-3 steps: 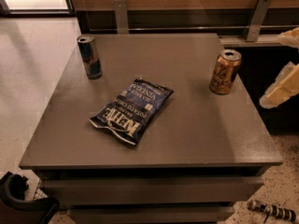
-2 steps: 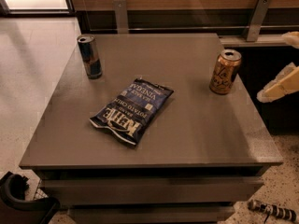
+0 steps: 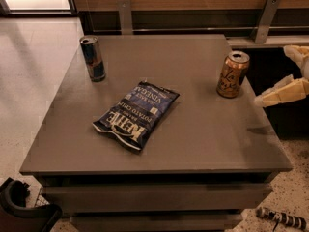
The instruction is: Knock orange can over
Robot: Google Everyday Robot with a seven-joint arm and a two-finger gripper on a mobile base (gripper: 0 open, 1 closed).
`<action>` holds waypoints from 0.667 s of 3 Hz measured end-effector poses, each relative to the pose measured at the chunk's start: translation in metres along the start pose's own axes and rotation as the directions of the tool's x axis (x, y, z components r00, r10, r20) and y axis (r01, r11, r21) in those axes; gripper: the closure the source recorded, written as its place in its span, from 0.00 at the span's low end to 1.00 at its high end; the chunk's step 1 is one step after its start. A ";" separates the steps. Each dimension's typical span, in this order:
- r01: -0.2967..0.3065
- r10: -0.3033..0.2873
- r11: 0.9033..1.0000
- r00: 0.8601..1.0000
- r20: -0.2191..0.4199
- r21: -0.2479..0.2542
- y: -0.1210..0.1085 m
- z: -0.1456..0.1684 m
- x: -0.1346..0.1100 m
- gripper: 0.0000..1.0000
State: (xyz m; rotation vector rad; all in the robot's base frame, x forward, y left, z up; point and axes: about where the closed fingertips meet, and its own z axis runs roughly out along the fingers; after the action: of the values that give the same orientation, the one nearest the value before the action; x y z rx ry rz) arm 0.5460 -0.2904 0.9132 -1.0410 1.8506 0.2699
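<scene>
The orange can (image 3: pixel 232 74) stands upright near the right edge of the grey table (image 3: pixel 193 129); it is gold-orange with dark lettering and a silver top. My gripper (image 3: pixel 273 76) comes in from the right edge of the camera view, just beyond the table's right edge and a little right of the can, not touching it. Its cream fingers (image 3: pixel 284 92) stand apart, one low and pointing left at the can, one higher, so it is open and empty.
A slim blue-and-silver can (image 3: pixel 92 58) stands at the table's back left. A dark blue chip bag (image 3: pixel 136 114) lies flat in the middle. A wooden wall with metal brackets (image 3: pixel 264 18) runs behind. A dark object (image 3: pixel 21 209) sits on the floor at lower left.
The lower finger has moved a little left toward the orange can and lies flatter. The cans and the bag have not moved.
</scene>
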 end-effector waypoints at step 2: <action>-0.034 0.035 0.999 0.999 0.038 -0.013 0.000 0.014 0.004 0.00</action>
State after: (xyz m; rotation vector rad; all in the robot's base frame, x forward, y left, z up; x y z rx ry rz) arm 0.5547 -0.2848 0.9023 -1.0065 1.8358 0.3200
